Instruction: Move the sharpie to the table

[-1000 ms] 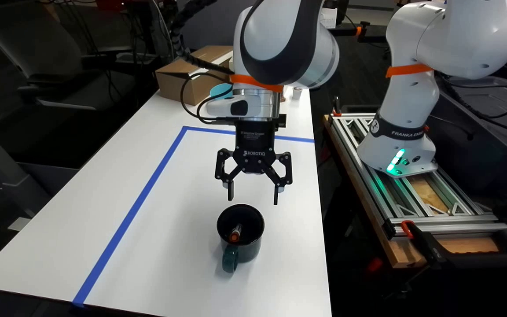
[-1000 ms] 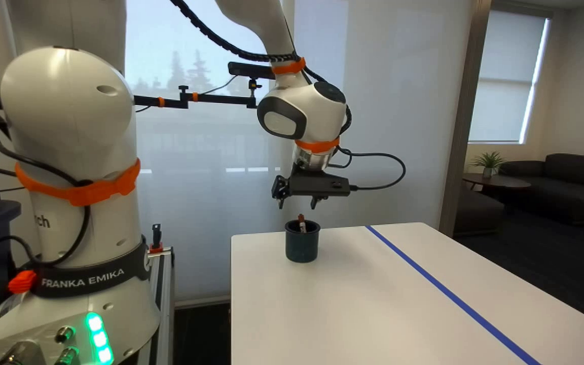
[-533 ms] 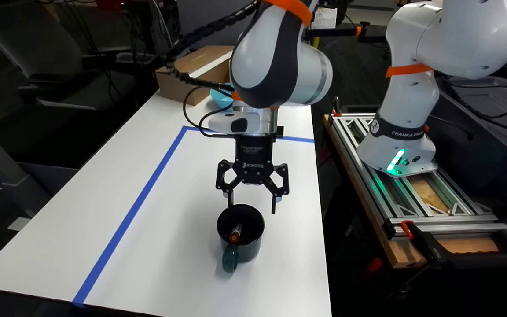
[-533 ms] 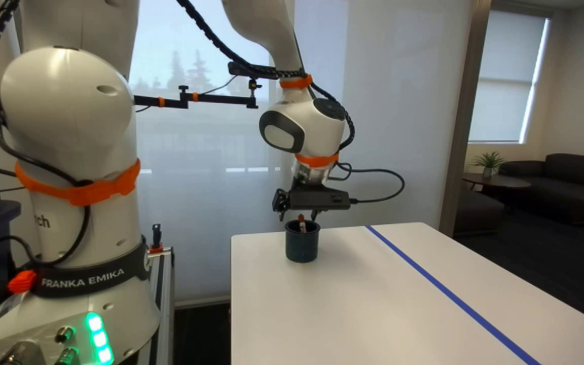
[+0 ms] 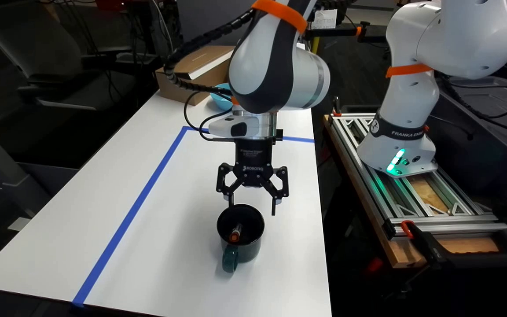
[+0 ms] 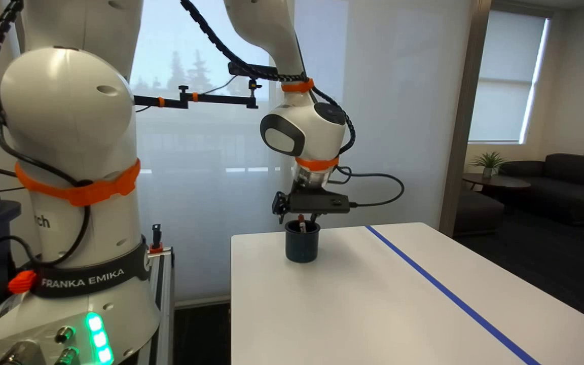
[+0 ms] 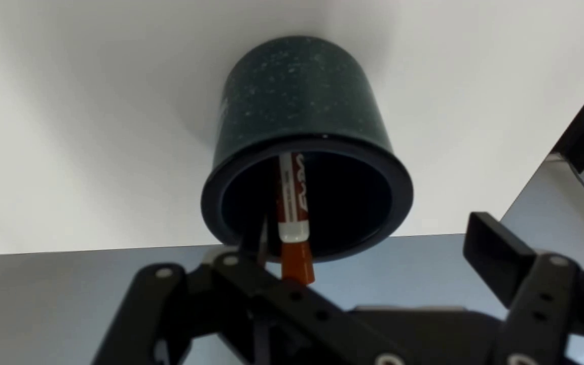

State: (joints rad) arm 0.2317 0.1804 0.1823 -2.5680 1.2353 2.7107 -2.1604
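The sharpie point(image 5: 235, 236) leans upright in a dark green cup point(image 5: 249, 253). Its orange-red cap sticks up at the rim; its lower end is hidden inside the cup. It also shows in the wrist view point(image 7: 293, 203) and in an exterior view point(image 6: 301, 223). The cup stands on the white table point(image 5: 183, 185). My gripper point(image 5: 252, 208) points down, open and empty, just above the cup's rim. In the wrist view the sharpie is between the widely spread fingers, much closer to the left-hand finger point(image 7: 263, 243); a dark gripper link hides the cap's end.
The cup's handle point(image 5: 230, 259) faces away from the gripper. Blue tape point(image 5: 139, 198) runs along the table. A cardboard box point(image 5: 192, 70) and a light-blue bowl point(image 5: 222, 99) stand at the table's far end. A metal-framed bench point(image 5: 412, 193) with another arm stands beside the table.
My gripper has come down toward the cup, mostly in the first half second and only slightly since. It stays open. The cup and the sharpie have not moved.
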